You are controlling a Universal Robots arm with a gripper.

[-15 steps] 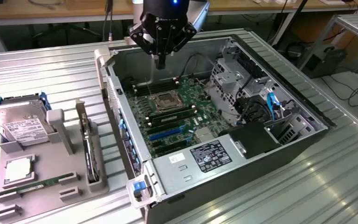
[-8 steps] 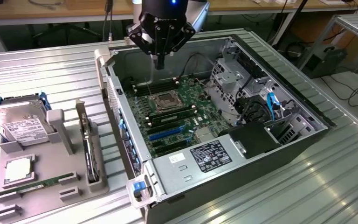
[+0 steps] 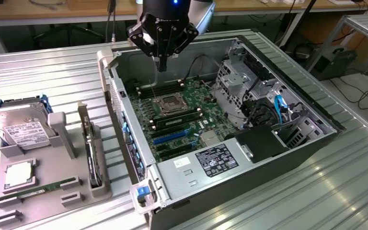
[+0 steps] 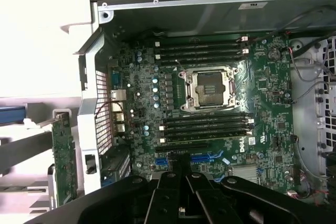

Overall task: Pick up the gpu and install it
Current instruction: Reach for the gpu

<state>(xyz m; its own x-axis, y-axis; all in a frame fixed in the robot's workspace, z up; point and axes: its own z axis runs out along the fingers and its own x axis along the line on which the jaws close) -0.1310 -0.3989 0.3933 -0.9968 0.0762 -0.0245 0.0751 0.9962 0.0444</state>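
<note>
The black jaws hang drawn narrow together, gripping nothing, above the green motherboard [image 3: 178, 120] inside the open grey metal computer case [image 3: 116, 91]. The thin flat green circuit card with a silvery bracket strip [image 3: 93, 158] [image 4: 64, 156] stands on edge in the grey moulded holder [image 3: 50, 194] on the ribbed metal counter [image 3: 43, 72]; it sits just beside the case, well apart from the jaws.

hand [image 3: 162, 63]: black, hinged linkage bars, small screws | wrist [image 3: 171, 5]: blue light | arm [image 3: 203, 12]: silver-grey
</note>
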